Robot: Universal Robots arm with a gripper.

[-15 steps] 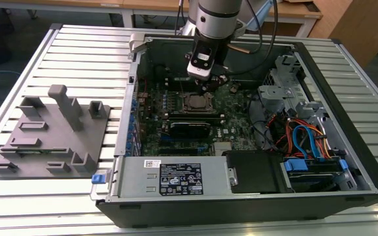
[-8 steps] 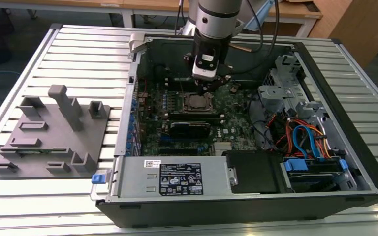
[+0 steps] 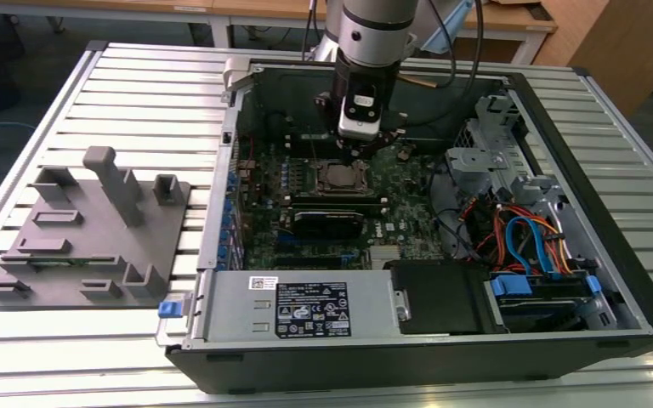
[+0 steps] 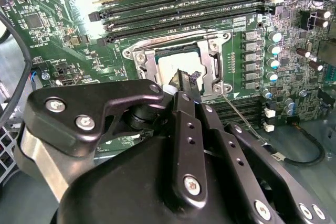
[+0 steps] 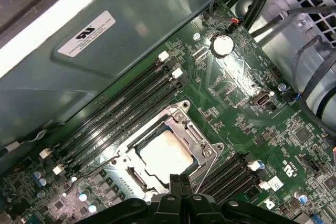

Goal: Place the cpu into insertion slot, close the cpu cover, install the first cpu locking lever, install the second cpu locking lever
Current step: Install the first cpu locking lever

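The cpu [image 4: 176, 65] [image 5: 164, 156] lies flat in the insertion slot [image 3: 338, 178] on the green board, its silvery top catching the light. The cpu cover [image 4: 212, 59] [image 5: 202, 148], a thin silver frame, lies down around it. A thin metal locking lever [image 4: 242, 121] runs out from one corner of the socket across the board. My gripper [image 3: 363, 151] [image 4: 185, 77] [image 5: 179, 180] hangs just over one edge of the cpu. Its black fingers [image 5: 173, 184] are shut together, and I see nothing held between them.
The board sits inside an open computer case [image 3: 599, 161]. Long black memory slots [image 4: 184, 3] [image 5: 121, 111] flank the socket. A grey power supply box [image 3: 292, 306] and a drive bay with blue and orange cables [image 3: 530, 242] fill the near side. A grey fixture block [image 3: 88, 238] stands on the exterior view's left.
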